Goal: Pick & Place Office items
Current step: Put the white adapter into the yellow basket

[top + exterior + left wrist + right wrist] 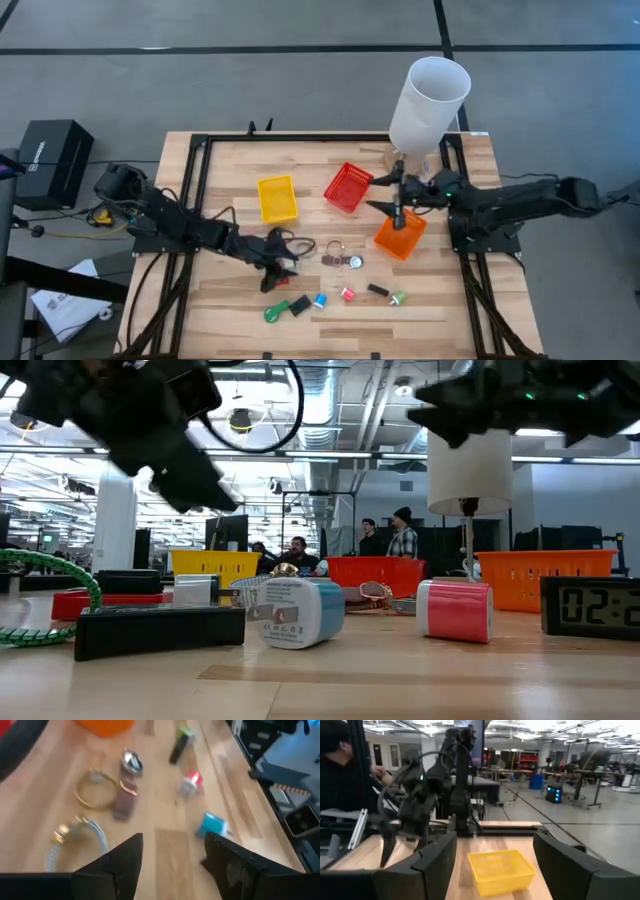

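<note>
Lettering is legible in one place only: the low view shows a black digital clock at the picture's right edge, its display reading "02:" before the frame cuts it off. The white-and-blue item at the centre of that view carries a printed label, too small to read.

The office items lie scattered on the front half of the desk, well apart from the three bins. In the high view, a green item and a black block lie at the front left, followed to the right by a blue item, a red-and-white item, a black digital clock and a green-and-white item. The clock's long axis runs across the desk, the green-and-white item toward the right arm. A wristwatch and bracelets lie just behind this row.

The left pincer hovers over the desk just left of the bracelets, its jaws apart and holding nothing. The left wrist view resolves what the high view does not: a gold bracelet, a coiled metal bracelet and a wristwatch with a brown strap.

The right pincer stands at the rear edge of the orange bin, between it and the red bin, jaws wide and empty. The right wrist view looks across the yellow bin to the left arm; a person shows at its edge. The white cylinder stands at the rear right. People stand in the room behind, visible in the low view.
</note>
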Tool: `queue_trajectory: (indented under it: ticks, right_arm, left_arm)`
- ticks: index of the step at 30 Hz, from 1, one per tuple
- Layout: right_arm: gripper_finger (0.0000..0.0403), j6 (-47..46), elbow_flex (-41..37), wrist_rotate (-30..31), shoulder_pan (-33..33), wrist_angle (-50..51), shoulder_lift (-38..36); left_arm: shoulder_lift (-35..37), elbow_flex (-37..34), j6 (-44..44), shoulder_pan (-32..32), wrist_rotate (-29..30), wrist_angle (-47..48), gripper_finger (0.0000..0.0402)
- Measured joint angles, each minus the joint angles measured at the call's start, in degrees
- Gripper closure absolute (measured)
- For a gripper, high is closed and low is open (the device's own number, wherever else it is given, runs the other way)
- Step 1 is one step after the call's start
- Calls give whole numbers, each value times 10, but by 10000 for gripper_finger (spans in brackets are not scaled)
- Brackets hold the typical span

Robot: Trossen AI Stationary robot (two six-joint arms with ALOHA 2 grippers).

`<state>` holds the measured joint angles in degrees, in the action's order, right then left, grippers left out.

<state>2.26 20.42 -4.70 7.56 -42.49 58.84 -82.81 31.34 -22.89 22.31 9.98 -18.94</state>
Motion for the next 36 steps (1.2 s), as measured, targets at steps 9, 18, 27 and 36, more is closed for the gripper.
queue_trajectory:
  ticks: [9, 18, 27, 36]
  right_arm:
    - [147, 33, 117, 0, -16, 19, 155]
    - [147, 101, 218, 0, -14, 103, 278]
    - [147, 149, 324, 1, -10, 221, 343]
    - [147, 149, 406, 2, 21, 398, 347]
  left_arm:
    - [-26, 133, -2, -9, 10, 310, 190]
    - [-87, 138, -4, -33, 16, 309, 196]
    - [-120, 136, -5, -38, 8, 308, 202]
    - [-117, 130, -2, -44, 6, 304, 245]
